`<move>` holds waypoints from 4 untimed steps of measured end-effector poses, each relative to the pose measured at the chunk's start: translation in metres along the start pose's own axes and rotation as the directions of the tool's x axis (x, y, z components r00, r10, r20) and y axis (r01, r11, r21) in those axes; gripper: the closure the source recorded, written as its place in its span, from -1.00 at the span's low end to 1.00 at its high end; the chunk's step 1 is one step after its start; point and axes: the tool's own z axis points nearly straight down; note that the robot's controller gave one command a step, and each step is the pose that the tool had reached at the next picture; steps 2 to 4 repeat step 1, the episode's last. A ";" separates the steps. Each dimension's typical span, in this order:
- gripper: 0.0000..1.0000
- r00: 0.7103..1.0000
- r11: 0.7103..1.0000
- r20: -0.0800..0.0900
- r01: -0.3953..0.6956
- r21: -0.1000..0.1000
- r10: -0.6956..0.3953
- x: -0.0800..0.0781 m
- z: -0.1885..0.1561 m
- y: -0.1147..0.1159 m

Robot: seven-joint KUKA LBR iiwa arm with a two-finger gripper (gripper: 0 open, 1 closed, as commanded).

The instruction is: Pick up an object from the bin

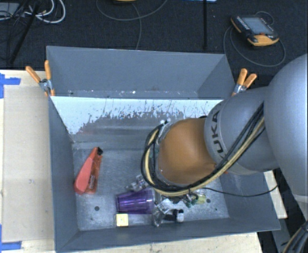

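From where I stand, the likeliest upset is the purple plastic cup (135, 201), lying on its side near the front wall of the bin (59, 141). It is round and would, I think, roll or skid away if nudged off-centre, perhaps knocking the small yellow block (122, 220) just beside it. The tight clutter of small bits under the wrist could also snag or come up together. The gripper (167, 214) sits low at the cup's right end, close against it, tucked beneath the arm's orange cover (182, 152). Whether it is open or closed, or grips anything, I cannot tell. The red-orange tool (88, 172) lies well apart, to the left.
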 end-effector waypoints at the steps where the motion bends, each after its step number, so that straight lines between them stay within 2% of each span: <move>1: 1.00 1.000 1.000 0.000 0.000 0.000 0.000 0.000 0.000 0.000; 4: 1.00 1.000 1.000 0.000 0.000 0.000 0.000 0.000 0.000 0.000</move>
